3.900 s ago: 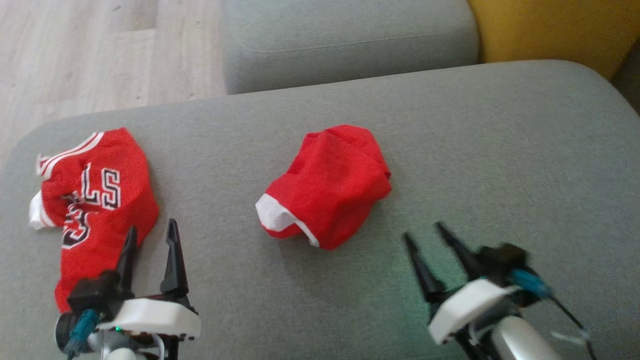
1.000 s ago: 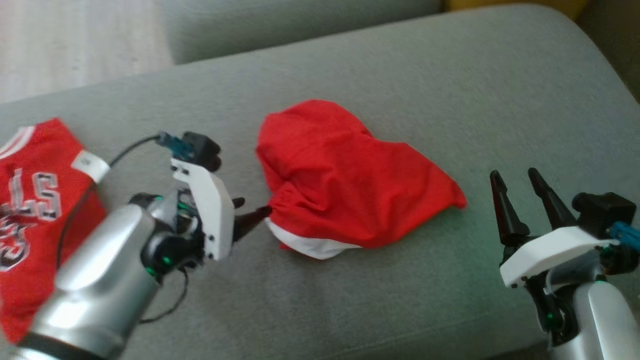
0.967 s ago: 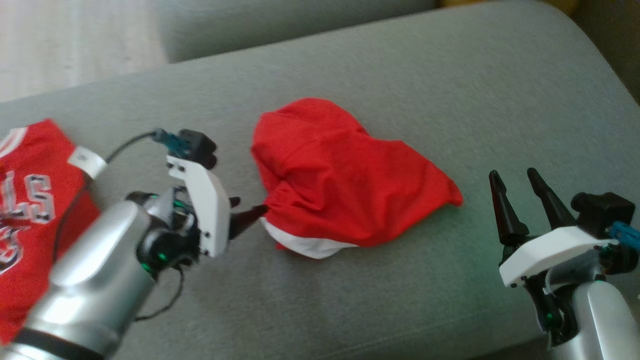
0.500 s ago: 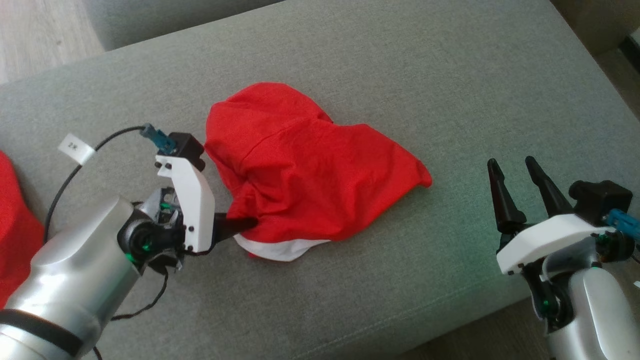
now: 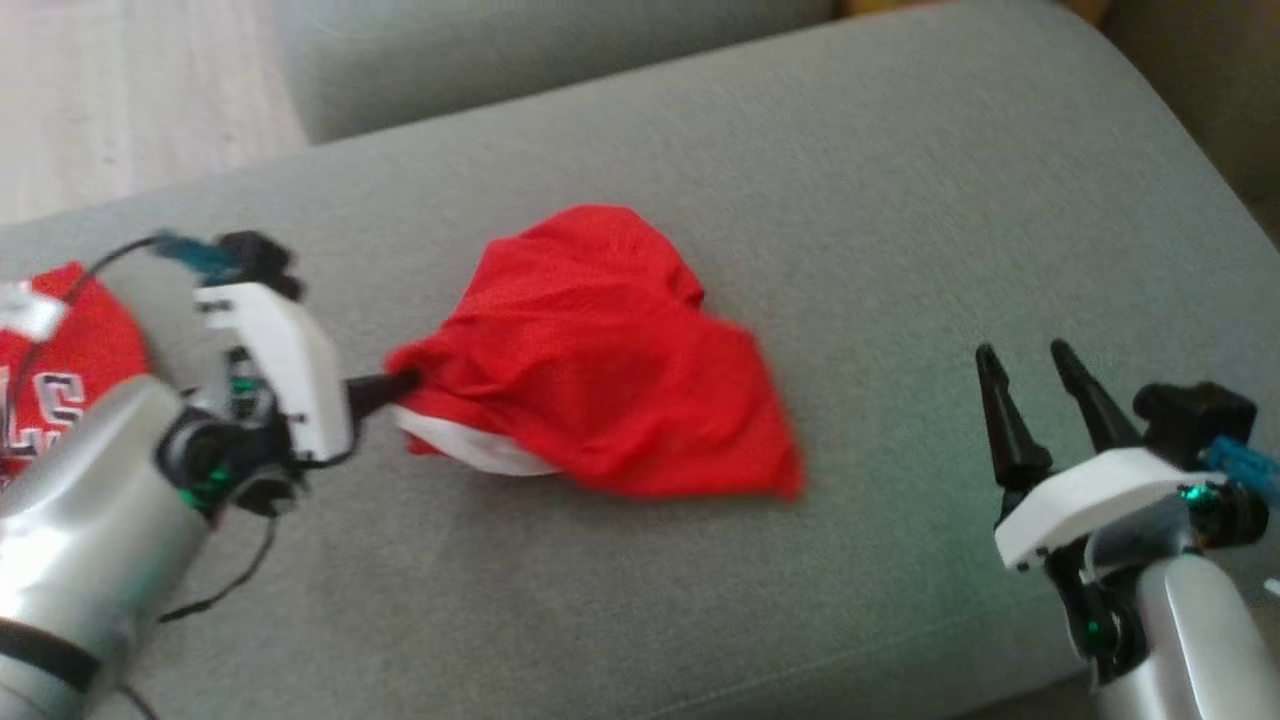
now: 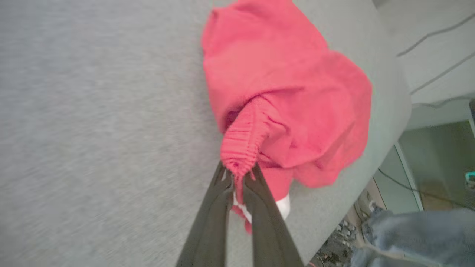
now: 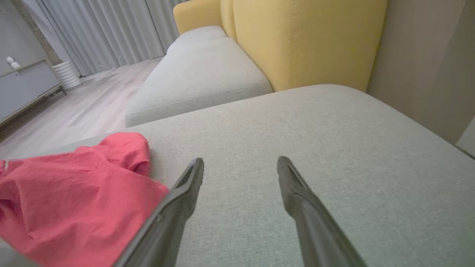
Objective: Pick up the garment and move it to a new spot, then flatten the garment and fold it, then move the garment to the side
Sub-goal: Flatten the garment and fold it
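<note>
Left hand (image 6: pixel 239 178) clamped the garment (image 5: pixel 600 360) by its ribbed hem (image 6: pixel 241 152); right hand (image 5: pixel 1022 348) gaped empty. Dragging seemed wiser than lifting clear.

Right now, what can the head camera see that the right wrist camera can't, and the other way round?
Head view: the left pincer shut on the red garment at its edge, and a lettered red jersey at the far left. Right wrist view: a yellow sofa back, grey curtains and a cabinet. Both: the red garment, the grey cushion it lies on, and the open right pincer, apart from the garment.
</note>
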